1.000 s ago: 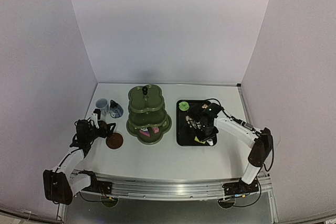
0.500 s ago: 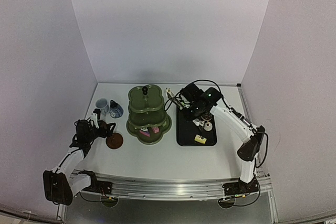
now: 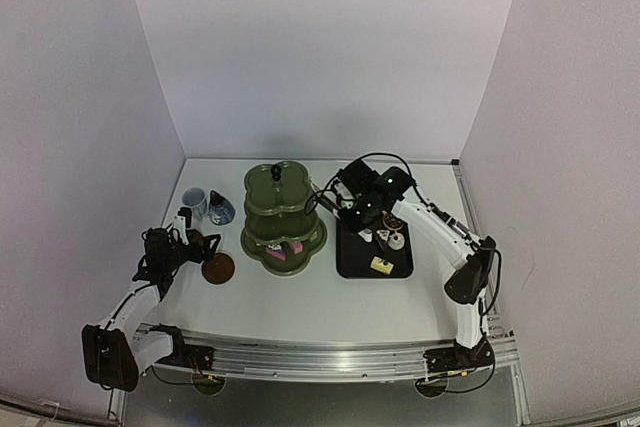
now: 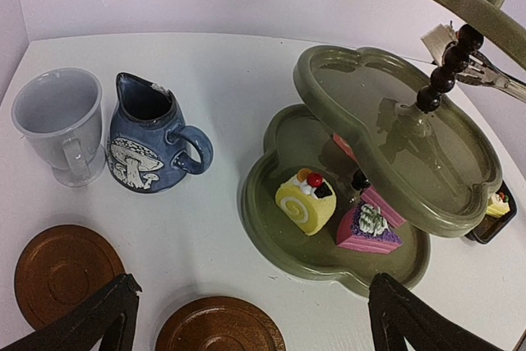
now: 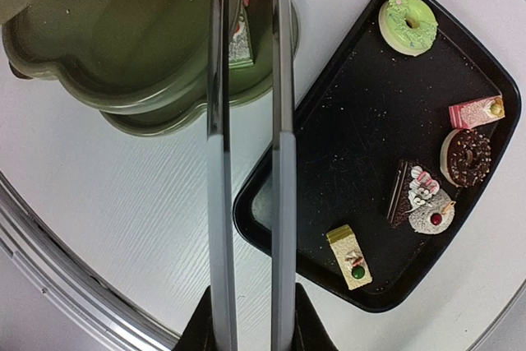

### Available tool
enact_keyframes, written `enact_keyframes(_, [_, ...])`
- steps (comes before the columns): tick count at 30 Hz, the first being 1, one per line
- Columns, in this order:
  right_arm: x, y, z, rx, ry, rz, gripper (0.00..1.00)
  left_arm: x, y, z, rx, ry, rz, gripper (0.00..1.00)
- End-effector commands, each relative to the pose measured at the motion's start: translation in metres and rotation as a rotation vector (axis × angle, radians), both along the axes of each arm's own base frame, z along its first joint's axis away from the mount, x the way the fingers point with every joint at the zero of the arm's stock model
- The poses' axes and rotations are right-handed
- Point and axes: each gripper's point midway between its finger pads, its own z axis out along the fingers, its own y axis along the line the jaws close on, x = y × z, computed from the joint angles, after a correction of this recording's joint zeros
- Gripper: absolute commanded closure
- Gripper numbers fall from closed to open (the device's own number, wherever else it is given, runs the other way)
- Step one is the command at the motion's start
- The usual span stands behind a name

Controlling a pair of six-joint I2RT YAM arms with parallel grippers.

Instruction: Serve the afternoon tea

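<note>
The right jaws were clamped on the handle end of the tongs (image 5: 282,203). The two blades reached across to the olive-green stand (image 3: 283,217) and ended between its top and middle tiers. A small slice of cake (image 5: 242,42) sat between the tong tips, above the middle tier. Whether it touched the tier could not be told.

On the bottom tier lay a yellow roll cake (image 4: 306,200) topped with fruit. Just beside it were a pink slice (image 4: 368,232) with white cream on top and a second pink slice (image 4: 383,203) close behind it.

The black tray (image 5: 329,121) lay on the counter (image 3: 300,297) just right of the stand and carried six cakes. These were a green ring doughnut (image 5: 408,24), a pink bar (image 5: 475,111), a chocolate doughnut (image 5: 466,156), a brown wedge (image 5: 411,191) touching a round white cake (image 5: 433,218) with a red cherry, and a cream-coloured bar (image 5: 349,256) set apart from the others.

The left jaws stood wide open and held nothing, low over the counter near its left side. One brown saucer (image 4: 218,328) lay between the two fingers in the wrist view, and the other saucer (image 4: 62,273) was just to its left. Beyond them the pale cup (image 4: 57,121) and the dark-blue pot (image 4: 148,150), painted with mushrooms, stood upright side by side, left of the stand.
</note>
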Motion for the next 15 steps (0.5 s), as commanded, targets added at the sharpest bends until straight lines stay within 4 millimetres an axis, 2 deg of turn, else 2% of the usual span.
enact_keyframes(1, [0.004,0.018,0.008,0.071,-0.025,0.041,1.0,-0.001,-0.001,0.006,0.004,-0.037,-0.016,0.02])
enact_keyframes(6, [0.003,0.028,0.002,0.076,-0.013,0.063,1.0,-0.001,-0.001,0.007,0.004,-0.039,-0.016,0.02])
enact_keyframes(15, [0.003,0.037,-0.006,0.067,-0.007,0.08,0.89,-0.001,-0.001,0.007,0.005,-0.039,-0.014,0.02])
